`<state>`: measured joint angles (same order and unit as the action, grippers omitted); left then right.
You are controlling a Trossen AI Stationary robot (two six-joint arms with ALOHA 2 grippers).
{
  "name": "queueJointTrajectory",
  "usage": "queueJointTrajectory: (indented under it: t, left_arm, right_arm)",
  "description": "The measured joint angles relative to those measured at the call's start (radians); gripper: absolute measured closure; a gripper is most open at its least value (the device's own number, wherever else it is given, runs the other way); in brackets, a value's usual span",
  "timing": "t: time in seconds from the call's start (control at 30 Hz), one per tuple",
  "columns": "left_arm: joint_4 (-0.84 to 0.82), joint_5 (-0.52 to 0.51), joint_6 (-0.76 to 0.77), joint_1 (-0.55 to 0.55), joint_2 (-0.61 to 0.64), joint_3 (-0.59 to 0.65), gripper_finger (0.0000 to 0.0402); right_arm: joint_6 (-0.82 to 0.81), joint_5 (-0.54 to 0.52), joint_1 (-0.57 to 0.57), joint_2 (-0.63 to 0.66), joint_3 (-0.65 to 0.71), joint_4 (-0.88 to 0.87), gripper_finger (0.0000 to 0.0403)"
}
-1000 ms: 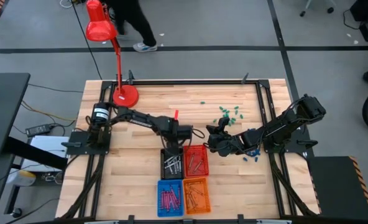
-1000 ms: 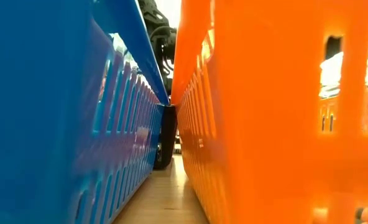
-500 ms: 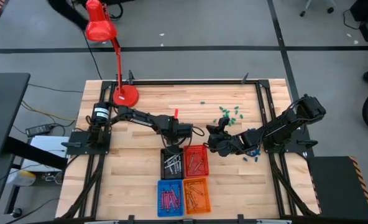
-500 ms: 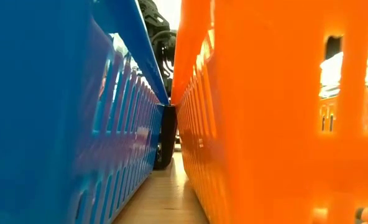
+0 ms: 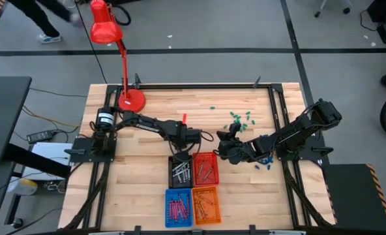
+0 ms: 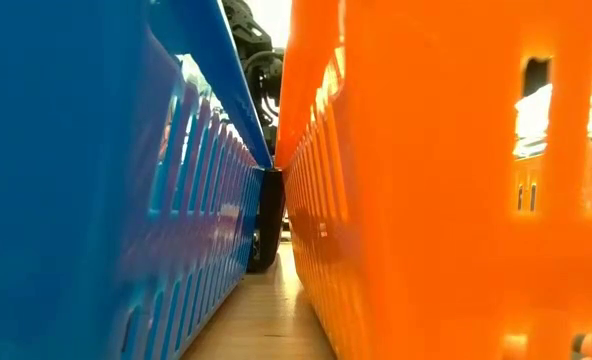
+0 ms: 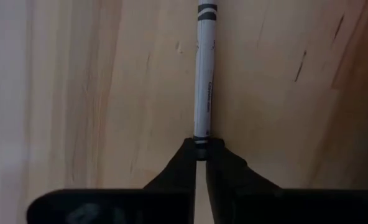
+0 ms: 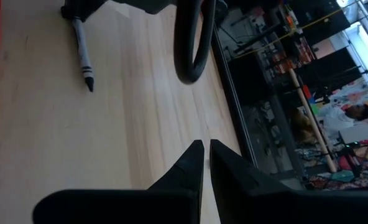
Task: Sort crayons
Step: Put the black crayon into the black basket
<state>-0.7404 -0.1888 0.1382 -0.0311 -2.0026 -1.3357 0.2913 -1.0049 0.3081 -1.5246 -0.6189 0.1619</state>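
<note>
The left gripper [image 7: 201,155] is clamped on the end of a grey crayon [image 7: 203,74], above bare table [image 5: 147,176] at the black basket's [image 5: 180,172] 12 o'clock. The right gripper [image 8: 206,155], fingers together and empty, hovers at the red basket's [image 5: 205,168] 2 o'clock.

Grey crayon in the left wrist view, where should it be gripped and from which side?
Probably the grey crayon mid-barrel, jaws crossing its narrow width from above: it is a thin straight stick. The left gripper pinches only its banded end, which could pivot.
</note>
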Motion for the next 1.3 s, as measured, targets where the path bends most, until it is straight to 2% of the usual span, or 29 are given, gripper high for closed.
queueJointTrajectory:
  t: [0.37,0.63,0.77,1.0,1.1,1.3]
  left_arm:
    - [-0.040,0.000,0.032,-0.003,0.094,0.003,0.0378]
    - [-0.165,0.007,0.116,0.000,0.173,0.001,0.0377]
    - [-0.216,0.083,0.204,0.001,0.227,0.001,0.0377]
    - [-0.203,0.338,0.400,0.043,0.293,-0.001,0.0376]
    - [-0.191,0.373,0.496,0.083,0.295,-0.001,0.0376]
    - [-0.158,0.376,0.740,0.177,0.295,-0.001,0.0376]
  right_arm:
    - [0.008,-0.064,0.000,0.000,0.000,-0.006,0.0369]
    - [0.008,-0.075,0.000,0.000,0.000,-0.006,0.0369]
    - [0.008,-0.075,0.000,0.000,0.000,-0.005,0.0369]
    - [0.008,-0.074,0.000,0.000,0.000,-0.006,0.0369]
    - [0.008,-0.071,0.000,0.000,0.000,-0.006,0.0369]
    - [0.008,-0.071,0.020,0.000,0.000,-0.007,0.0369]
